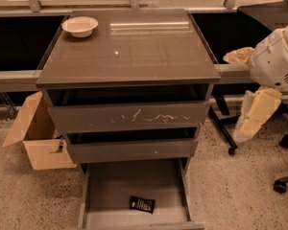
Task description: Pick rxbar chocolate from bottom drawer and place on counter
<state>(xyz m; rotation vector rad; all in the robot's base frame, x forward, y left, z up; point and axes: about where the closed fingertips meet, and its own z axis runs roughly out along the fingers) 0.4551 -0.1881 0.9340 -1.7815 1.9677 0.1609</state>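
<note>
The rxbar chocolate (142, 204), a small flat black wrapper with pale lettering, lies near the front of the bottom drawer (101, 190), which is pulled out at the foot of the cabinet. The counter (149, 51) is the glossy brown-grey top of the cabinet. My gripper (252, 121), with cream-coloured fingers under a white rounded arm housing (278, 56), hangs at the right side of the cabinet, level with the upper drawers. It is well above and to the right of the bar and holds nothing that I can see.
A white bowl (80, 26) sits on the counter's far left corner. The scratched top drawer (129, 116) and the middle drawer (132, 150) are slightly open. An open cardboard box (36, 135) stands on the floor at the left. Chair bases (283, 181) stand at the right.
</note>
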